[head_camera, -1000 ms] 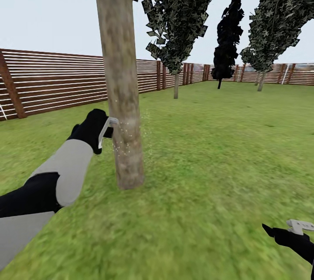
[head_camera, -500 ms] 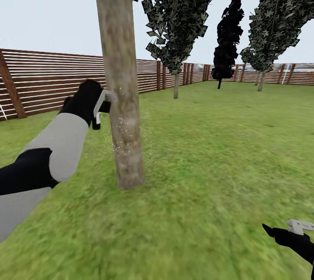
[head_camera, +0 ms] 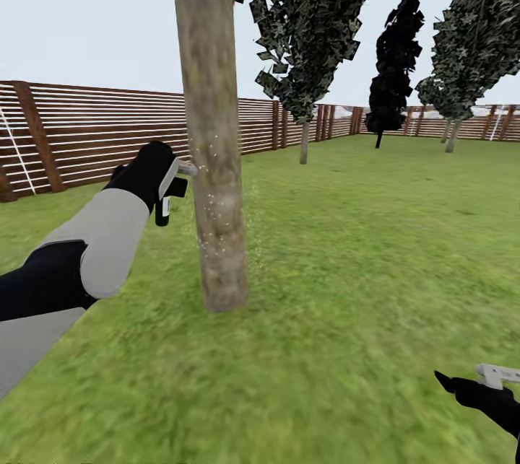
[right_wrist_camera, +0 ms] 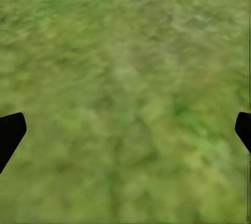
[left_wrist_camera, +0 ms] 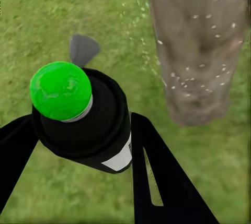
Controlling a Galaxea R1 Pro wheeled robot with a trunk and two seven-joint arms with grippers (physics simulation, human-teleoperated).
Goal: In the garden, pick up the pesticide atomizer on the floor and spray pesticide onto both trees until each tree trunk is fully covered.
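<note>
My left gripper (head_camera: 167,186) is clamped on the small near-black pesticide atomizer with a white label (left_wrist_camera: 86,122), holding it up against the thick, straight grey-brown mottled tree trunk (head_camera: 214,132) in front of me. In the head view the gripper's light grey part sits just beside the trunk's left side, about midway up the visible column. Fine white specks dot the bark and hang in the air around the trunk's lower half. From the left wrist view I see the bottle between the two black fingers (left_wrist_camera: 157,172), a bright green round cap (left_wrist_camera: 60,89) on its end, and the speckled trunk (left_wrist_camera: 201,41) close ahead over the blurry green grass lawn (left_wrist_camera: 36,20).

My right gripper (head_camera: 477,383) hangs low at the lower right of the head view, well apart from the trunk. Its right wrist view shows the two dark fingertips (right_wrist_camera: 9,132) spread wide with nothing between them but grass (right_wrist_camera: 125,98).

Behind the trunk a brown horizontal-slat wooden fence (head_camera: 87,132) rings the lawn, with dark leafy trees (head_camera: 318,24) farther back.
</note>
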